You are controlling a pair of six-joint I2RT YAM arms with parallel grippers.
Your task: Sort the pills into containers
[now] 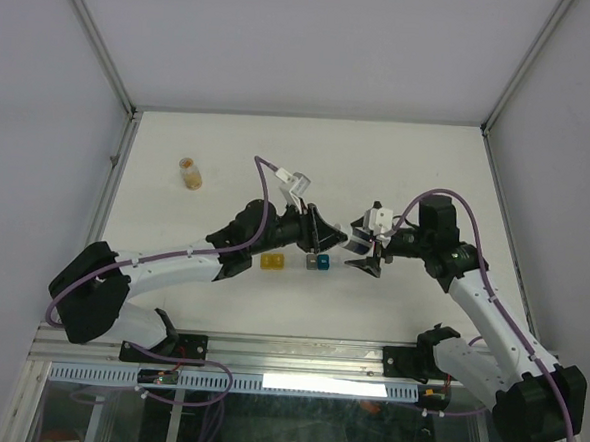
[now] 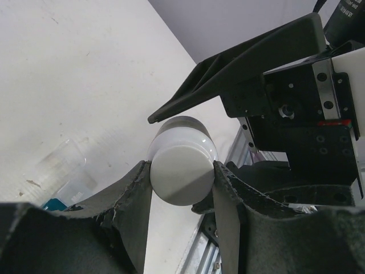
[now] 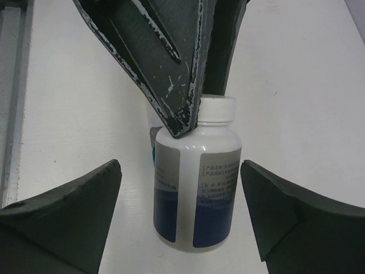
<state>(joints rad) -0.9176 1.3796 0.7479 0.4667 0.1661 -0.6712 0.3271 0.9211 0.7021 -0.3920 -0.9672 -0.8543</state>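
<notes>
Containers [image 1: 294, 262] lie beside left jaws clamping a white bottle [image 3: 197, 194]; right jaws gape around it; amber vial [image 1: 190, 173] apart.

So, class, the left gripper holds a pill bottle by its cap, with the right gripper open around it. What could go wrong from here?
The left gripper pinches only the cap, so the bottle could slip or swing. If the right gripper closes off-centre, it might knock the bottle loose onto the containers nearby.

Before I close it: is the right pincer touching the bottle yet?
Apart. The right wrist view shows the right pincer open, with bare table visible on both sides of the bottle.
</notes>
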